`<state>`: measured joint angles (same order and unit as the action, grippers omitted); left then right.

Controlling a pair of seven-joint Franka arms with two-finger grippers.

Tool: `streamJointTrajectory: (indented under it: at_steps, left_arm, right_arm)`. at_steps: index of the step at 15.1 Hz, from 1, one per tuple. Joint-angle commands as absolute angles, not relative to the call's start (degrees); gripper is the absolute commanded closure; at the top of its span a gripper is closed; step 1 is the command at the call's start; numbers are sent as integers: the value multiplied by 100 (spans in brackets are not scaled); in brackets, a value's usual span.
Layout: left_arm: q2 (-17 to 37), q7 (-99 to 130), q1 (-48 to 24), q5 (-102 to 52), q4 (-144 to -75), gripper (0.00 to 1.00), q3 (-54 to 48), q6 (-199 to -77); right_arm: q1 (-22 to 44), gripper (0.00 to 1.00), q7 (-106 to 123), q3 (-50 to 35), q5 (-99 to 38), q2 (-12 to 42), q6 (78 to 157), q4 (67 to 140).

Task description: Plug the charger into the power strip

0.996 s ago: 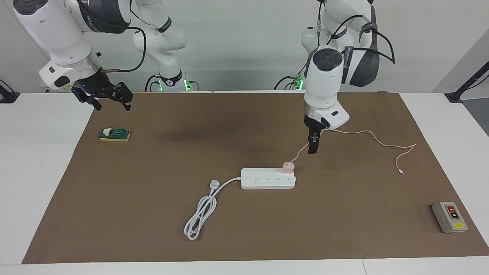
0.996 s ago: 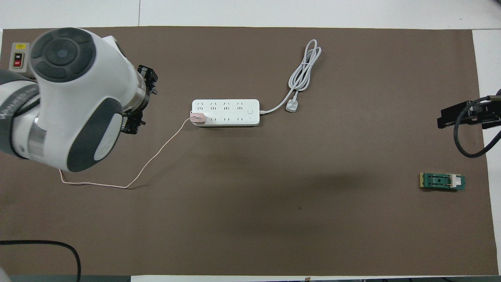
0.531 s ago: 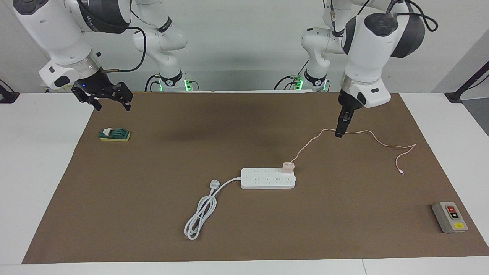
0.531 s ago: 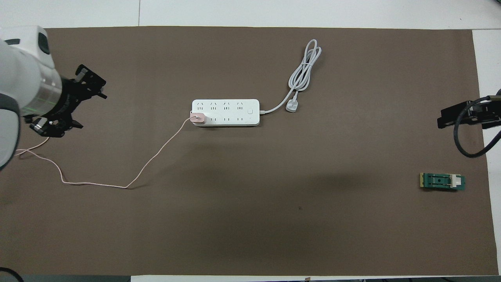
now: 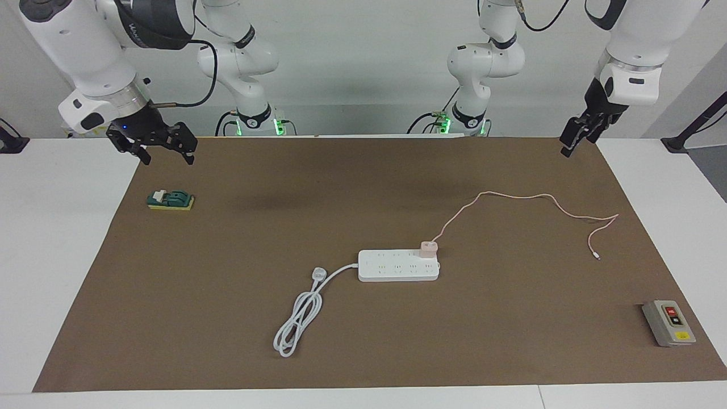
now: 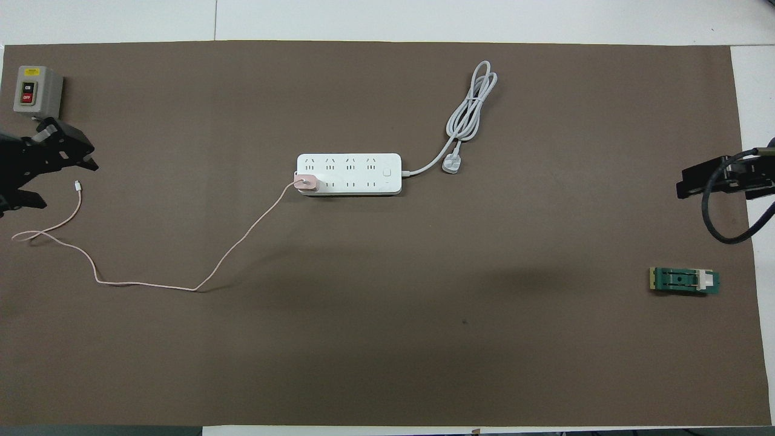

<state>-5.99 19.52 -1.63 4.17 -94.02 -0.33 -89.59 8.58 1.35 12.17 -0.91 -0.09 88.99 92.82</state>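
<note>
The pale-pink charger (image 5: 428, 248) (image 6: 306, 182) sits upright on the white power strip (image 5: 397, 268) (image 6: 357, 174), in the end socket toward the left arm's end of the table. Its thin pink cable (image 5: 514, 196) (image 6: 151, 286) trails over the mat to a tiny white connector (image 5: 596, 257) (image 6: 77, 184). My left gripper (image 5: 570, 144) (image 6: 60, 181) hangs open and empty, high over the middle of the mat's edge at the left arm's end. My right gripper (image 5: 167, 160) (image 6: 687, 181) waits open in the air farther from the robots than the green block.
A small green block with a yellow base (image 5: 170, 200) (image 6: 684, 281) lies at the right arm's end. A grey button box (image 5: 669, 322) (image 6: 33, 91) stands at the left arm's end, farther from the robots. The strip's thick white cord (image 5: 298, 318) (image 6: 472, 103) lies coiled on the brown mat (image 5: 227, 318).
The left arm has risen and pulled back from over the cable beside the charger to the middle of the mat's edge at its own end. Charger, strip and right arm have not moved.
</note>
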Motion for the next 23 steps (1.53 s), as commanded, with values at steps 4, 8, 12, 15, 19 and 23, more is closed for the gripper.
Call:
streamJointTrajectory:
  at_steps: [4,8,12,15,19,23]
  left_arm:
    - [-826,975,-52,-35,-9553,0,-79,-8825]
    - [-870,1029,-114,-18,-9624,0,-114,-8815]
    - [-581,985,-106,9,-9327,0,-123,-8667]
    - [-273,932,-123,79,-9097,0,-132,-8648]
    - [-387,748,-106,44,-9316,0,-158,-8719]
    - [-404,537,-35,44,-9343,0,-299,-8701]
  right_arm:
    - [791,0,229,1178,-9,-53,8789,9281]
    - [791,0,229,1178,-9,-53,8789,9281]
    - [791,0,229,1178,-9,-53,8789,9281]
    - [791,0,229,1178,-9,-53,8789,9281]
    - [791,0,229,1178,-9,-53,8789,9281]
    - [791,0,229,1178,-9,-53,8789,9281]
